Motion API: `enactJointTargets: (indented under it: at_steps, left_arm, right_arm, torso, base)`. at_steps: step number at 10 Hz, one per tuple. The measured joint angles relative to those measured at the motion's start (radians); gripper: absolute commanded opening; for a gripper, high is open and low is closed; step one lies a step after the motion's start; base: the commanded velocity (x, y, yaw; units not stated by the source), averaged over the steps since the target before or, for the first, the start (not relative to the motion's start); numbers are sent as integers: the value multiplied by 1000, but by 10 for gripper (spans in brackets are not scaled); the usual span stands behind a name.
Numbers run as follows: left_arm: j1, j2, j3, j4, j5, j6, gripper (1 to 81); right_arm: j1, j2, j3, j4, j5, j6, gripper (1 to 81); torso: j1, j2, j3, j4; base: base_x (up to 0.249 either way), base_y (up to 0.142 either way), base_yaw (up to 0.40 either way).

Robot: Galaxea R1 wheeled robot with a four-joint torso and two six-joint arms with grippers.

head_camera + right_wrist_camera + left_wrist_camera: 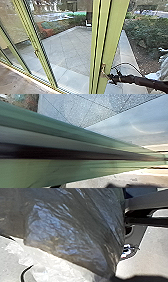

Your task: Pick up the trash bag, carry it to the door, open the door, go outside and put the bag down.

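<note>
The right claw (111, 78) is at the handle (103, 68) of the green-framed door (110, 37), the right arm (140, 81) reaching across to it, presumably to work the door toward the paved yard (67, 47). Whether it is spread or pinching the handle, I cannot tell. The dark bag (70, 233) looms close before the left wrist's camera, its creased side slanting past; likely that arm carries it so the other is free for the door. The left claw's grip cannot be told, nor whether it touches the bag.
</note>
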Motion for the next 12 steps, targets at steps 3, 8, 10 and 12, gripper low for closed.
enactJointTargets:
  at_steps: [3,8,10,12]
  left_arm:
    - [-1,0,0,0,0,0,10]
    - [-1,0,0,-1,-1,0,10]
    - [-1,0,0,-1,0,0,10]
    - [-1,0,0,-1,-1,0,10]
  right_arm:
    - [0,-8,1,-4,-6,13,811]
    - [14,-30,-3,-3,-41,37,811]
    - [24,-46,2,-1,-64,47,811]
    - [36,-61,4,-3,-72,65,811]
  torso:
    - [0,-1,1,-2]
    - [1,-1,0,-2]
    - [2,-1,0,-2]
    - [4,0,0,-2]
  base:
    - [104,0,0]
    - [94,0,0]
    - [93,0,0]
    - [41,0,0]
